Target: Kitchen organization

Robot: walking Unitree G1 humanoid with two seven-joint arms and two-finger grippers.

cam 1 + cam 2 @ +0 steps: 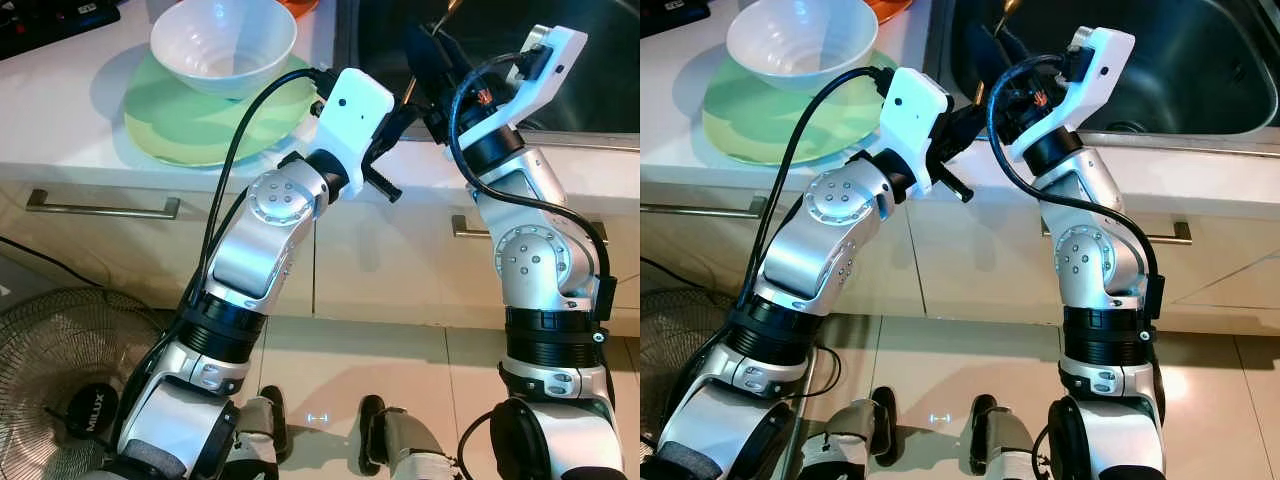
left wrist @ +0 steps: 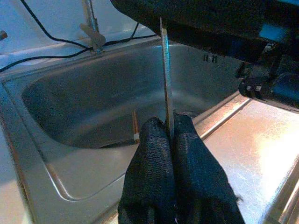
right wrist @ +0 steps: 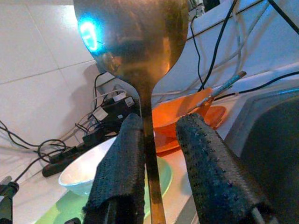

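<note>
White kitchen table (image 1: 60, 130) beside steel sink (image 2: 70, 107). Mid-handover: left tool (image 2: 170, 135) clamped on thin metal spoon handle (image 2: 166, 70); right tool (image 3: 159, 135) parted around brass spoon neck. Next: release one side.

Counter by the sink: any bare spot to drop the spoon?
Bare white counter runs along the front edge, left of the green plate. The sink basin looks mostly free. It's crowded where the bowl sits on the plate and where both grippers, left and right, meet on the spoon at the sink's edge.
</note>
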